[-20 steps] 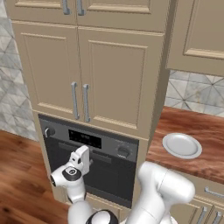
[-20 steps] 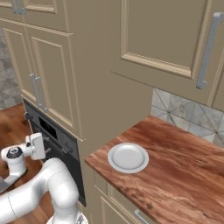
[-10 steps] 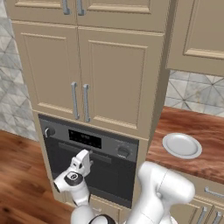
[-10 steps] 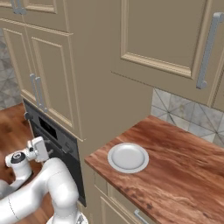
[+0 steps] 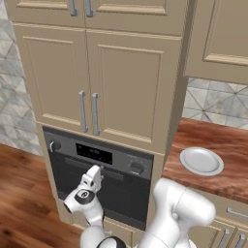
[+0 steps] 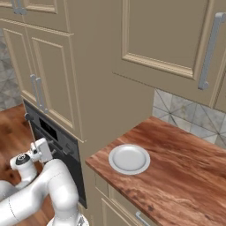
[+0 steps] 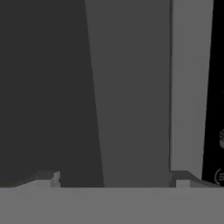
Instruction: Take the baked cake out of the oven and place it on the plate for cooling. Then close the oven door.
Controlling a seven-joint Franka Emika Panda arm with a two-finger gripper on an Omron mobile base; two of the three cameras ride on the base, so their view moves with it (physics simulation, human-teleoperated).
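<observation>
A: Where's the claw (image 5: 97, 170) sitting?

B: Right up against the oven door (image 5: 127, 196), at the bar handle (image 5: 99, 170) along its top edge. Jaws are standing wide, one fingertip (image 7: 49, 178) either side of the bar in the hand view. Not clamped on anything.

A: Door state?

B: Shut, flat dark grey-black panel, matte. The oven (image 5: 99, 175) is showing a black display (image 5: 94, 154) and two round knobs, one at each end of the control strip.

A: Cake?

B: Can't see it, door is covering the inside.

A: Plate?

B: The plate (image 6: 129, 159) is lying on the wood-grain counter (image 6: 185, 176), right of the oven column. Round, shallow, white-grey, raised rim, bare on top. Well apart from the claw.

A: Surroundings?

B: Beige panelled cabinets (image 5: 99, 82) above the oven, with slim metal bar pulls; patterned grey tile (image 6: 190, 117) behind the counter.

A: Change from a second ago?

B: The arm has dropped and the claw has moved in toward the handle. Base views aren't shifting. Plate is staying put.
</observation>
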